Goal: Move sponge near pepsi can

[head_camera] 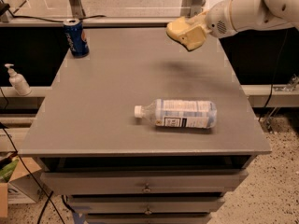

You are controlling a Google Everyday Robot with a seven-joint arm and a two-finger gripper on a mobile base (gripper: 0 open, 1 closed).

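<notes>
The pale yellow sponge [179, 30] hangs in the air above the far right part of the grey table [103, 101], held by my gripper [195, 31], which reaches in from the right on the white arm. The gripper is shut on the sponge. A faint shadow lies on the table under it. The dark-blue pepsi can [76, 38] stands upright at the table's far left corner, well to the left of the sponge.
A clear plastic water bottle [180, 114] lies on its side at the front middle of the table, cap to the left. A white soap dispenser [17, 80] stands on a lower ledge to the left. Drawers [147, 183] sit below the table front.
</notes>
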